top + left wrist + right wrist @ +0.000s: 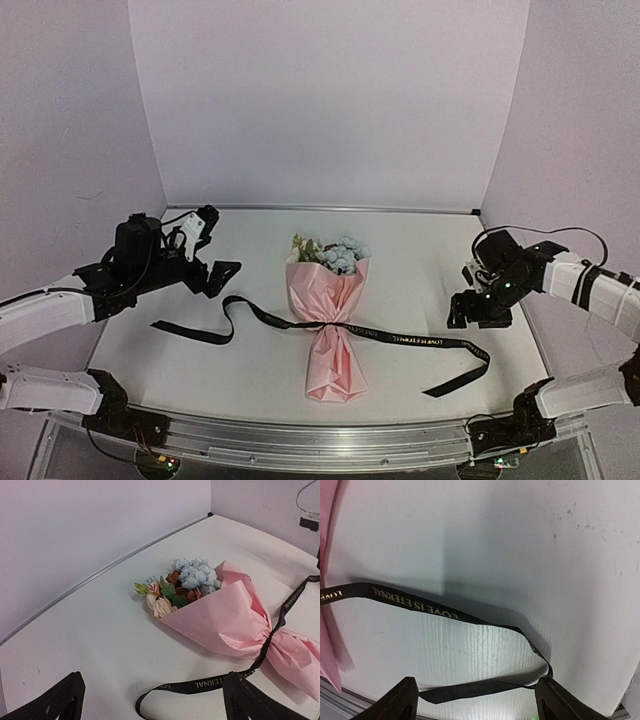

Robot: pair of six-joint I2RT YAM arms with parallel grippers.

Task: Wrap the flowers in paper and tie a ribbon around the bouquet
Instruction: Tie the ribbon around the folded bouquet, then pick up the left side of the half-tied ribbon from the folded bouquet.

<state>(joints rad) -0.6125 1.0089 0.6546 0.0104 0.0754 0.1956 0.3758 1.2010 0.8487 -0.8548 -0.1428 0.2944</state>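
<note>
Right below my right pincer (475, 680), fingers (400, 702) spread wide, nothing between them but air! Down there on the white table (530, 540) lies the ribbon (415, 605), black with gold lettering. Its loose tail folds back on itself just ahead of my fingertips, and from there the strip runs off to my left until it meets a pink edge of the paper (327, 645).

Over to my left pincer (154, 680): jaws wide apart here too, and it grips nothing. Just ahead of those fingers the ribbon's other end curls on the table in a loose loop, apart from both tips. Follow that strip ahead and to the right and it climbs to the pinched waist of the bouquet (328, 320). The bouquet lies on its side, well ahead of this pincer and a little right of centre. The paper makes a cone around the stems, flares again past the waist, and the ribbon crosses exactly at that narrow point. Knotted or merely looped, I cannot tell.

Further on, the flowers (192, 575) spill from the cone's open mouth: pale blue on top, with rust-red, pink, cream and green leaves beside them. Beyond the blooms lie bare table and the lilac back wall (330, 100).
</note>
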